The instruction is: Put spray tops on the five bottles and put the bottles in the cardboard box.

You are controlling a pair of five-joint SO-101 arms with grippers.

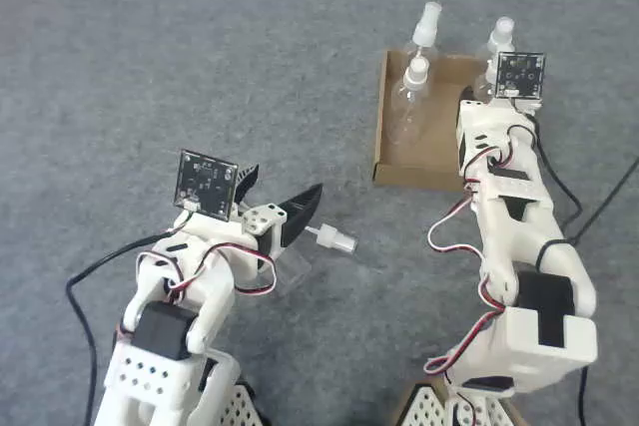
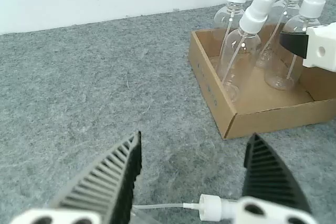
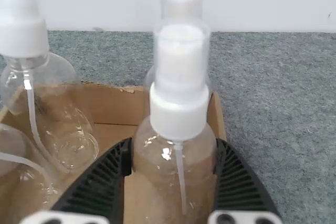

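The cardboard box [image 1: 380,127] [image 2: 210,85] sits at the far right and holds several clear bottles with white spray tops [image 1: 416,75] [image 2: 247,35]. My right gripper [image 3: 173,148] [image 2: 315,45] is inside the box, shut on one upright bottle [image 3: 176,171] [image 1: 502,31], a finger pressed against each side of its body. Near the table's middle my left gripper [image 1: 283,187] [image 2: 197,140] stands open. A clear bottle [image 1: 288,262] lies on its side below it, with its white spray top [image 1: 332,238] [image 2: 211,206] lying loose beside it.
Grey felt covers the table [image 1: 150,77]. A white wall runs along the far edge. The right arm's body [image 1: 519,236] stretches from the front edge up to the box. Open felt lies left of the box.
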